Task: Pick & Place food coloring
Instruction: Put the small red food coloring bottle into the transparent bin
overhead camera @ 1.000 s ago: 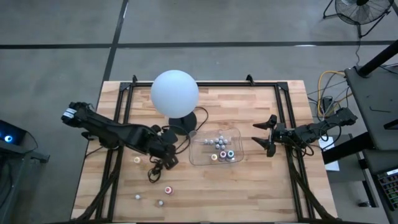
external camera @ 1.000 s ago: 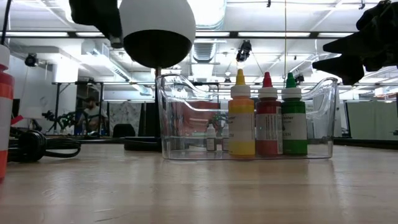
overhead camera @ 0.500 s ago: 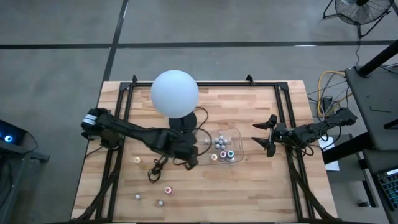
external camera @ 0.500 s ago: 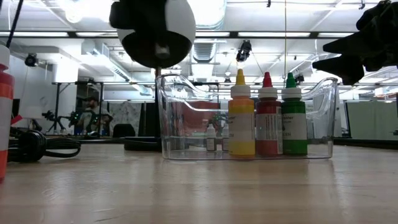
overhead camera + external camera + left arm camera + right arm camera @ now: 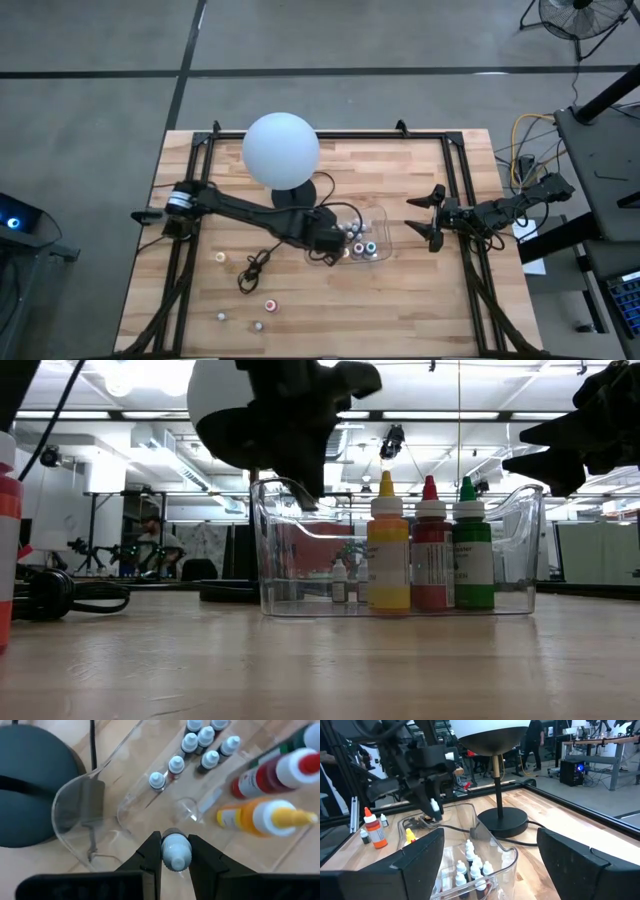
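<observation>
- My left claw (image 5: 175, 851) is clamping a tiny white-capped dropper bottle (image 5: 176, 851) of food coloring between its two dark fingers (image 5: 148, 857), which are standing close together with only the bottle between them.
- I am holding that bottle in the air over the near wall of the clear tray (image 5: 82, 815), at the end of the tray nearest the lamp base (image 5: 30, 785).
- In the high view my left claw (image 5: 330, 240) is reaching across the bench (image 5: 420, 300) to the tray's left end.
- Inside the tray, small white-capped bottles (image 5: 197, 742) are standing in a loose cluster, and three larger bottles are lined up along one side: yellow (image 5: 388, 555), red (image 5: 430, 555) and green (image 5: 472, 555).
- Those three are carrying printed labels, but I cannot read any writing on them.
- My right claw (image 5: 432, 214) is hanging above the bench just to the right of the tray, its fingers spread wide apart and holding nothing.
- From my right wrist, an orange-capped bottle (image 5: 373, 831) is showing on the bench beyond the tray, and a yellow-capped one inside it.
- More loose bottles are standing on the bench towards its front left: one cream-capped (image 5: 220, 257), one pink-capped (image 5: 270, 304), and two pale ones (image 5: 222, 316) well apart from the tray.
- The big white globe lamp (image 5: 281, 149) is standing behind the tray, its black cord (image 5: 255, 268) trailing over the bench.
</observation>
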